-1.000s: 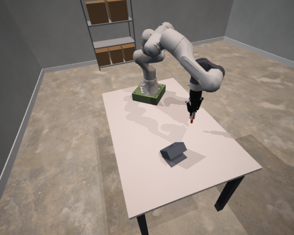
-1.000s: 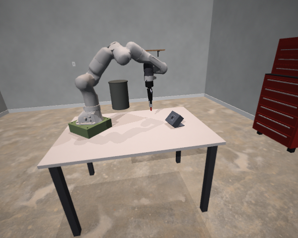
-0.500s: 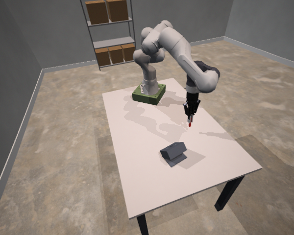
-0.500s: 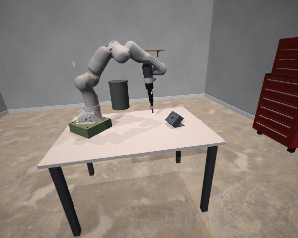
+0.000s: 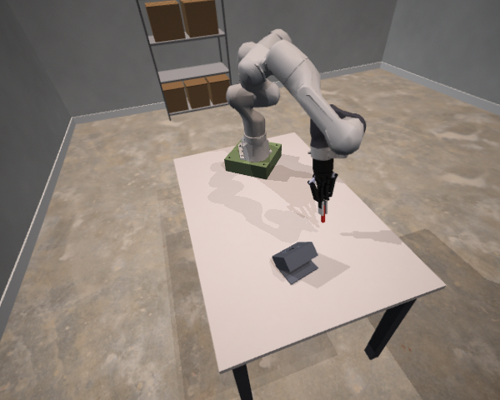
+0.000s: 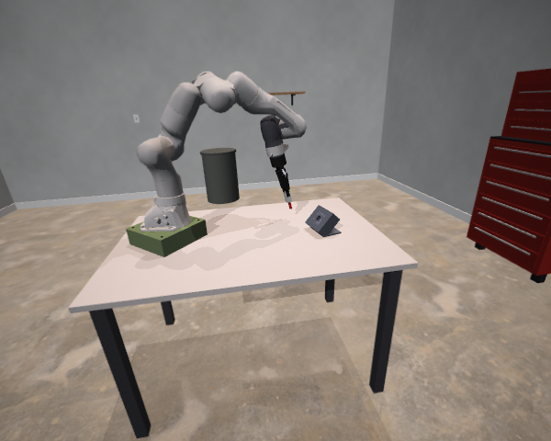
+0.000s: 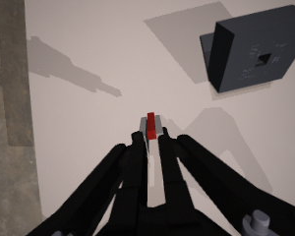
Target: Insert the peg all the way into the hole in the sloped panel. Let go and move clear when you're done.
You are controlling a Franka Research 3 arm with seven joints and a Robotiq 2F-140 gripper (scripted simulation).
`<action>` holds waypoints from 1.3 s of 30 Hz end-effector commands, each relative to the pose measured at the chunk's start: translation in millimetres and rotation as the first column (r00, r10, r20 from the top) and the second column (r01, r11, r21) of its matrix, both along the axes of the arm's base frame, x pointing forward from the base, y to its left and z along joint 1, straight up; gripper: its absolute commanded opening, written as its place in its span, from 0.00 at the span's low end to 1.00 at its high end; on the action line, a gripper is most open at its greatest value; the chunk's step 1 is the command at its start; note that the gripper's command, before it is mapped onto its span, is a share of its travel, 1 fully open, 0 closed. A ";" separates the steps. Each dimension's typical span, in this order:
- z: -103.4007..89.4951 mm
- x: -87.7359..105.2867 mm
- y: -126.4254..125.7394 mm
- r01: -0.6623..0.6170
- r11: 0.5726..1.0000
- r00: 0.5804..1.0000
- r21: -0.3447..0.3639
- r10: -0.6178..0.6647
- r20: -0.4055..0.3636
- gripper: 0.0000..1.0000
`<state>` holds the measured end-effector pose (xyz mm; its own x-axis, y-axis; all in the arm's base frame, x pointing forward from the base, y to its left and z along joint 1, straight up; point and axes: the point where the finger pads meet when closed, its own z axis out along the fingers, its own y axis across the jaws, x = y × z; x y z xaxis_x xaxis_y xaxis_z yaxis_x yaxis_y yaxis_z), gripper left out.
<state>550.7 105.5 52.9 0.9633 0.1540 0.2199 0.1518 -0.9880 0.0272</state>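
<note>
One red peg [image 7: 150,125] clamped in the gripper [image 7: 151,139], above the table, well short of the sloped panel [image 7: 253,49]; tilt to match the hole [image 7: 264,59] axis before pushing

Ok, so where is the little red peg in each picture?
Top view: the red peg hangs from the closed jaws, right of centre, above the table.
Exterior view: the peg sits mid-picture, left of the sloped panel.
Wrist view: the peg pokes out between the jaws at centre.
Shared landmark: the grey sloped panel with its square hole.
</note>
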 end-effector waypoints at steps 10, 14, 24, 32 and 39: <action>-3.0 21.9 -15.6 -0.046 0.999 0.994 0.010 0.045 0.096 0.00; -3.3 26.3 -23.0 -0.059 0.998 0.991 0.009 0.058 0.121 0.00; -3.1 33.8 -38.6 -0.085 0.996 0.982 0.007 0.082 0.169 0.00; -1.8 39.2 -54.7 -0.109 0.994 0.971 0.006 0.106 0.213 0.00; -0.4 41.6 -64.9 -0.124 0.992 0.964 0.005 0.119 0.239 0.00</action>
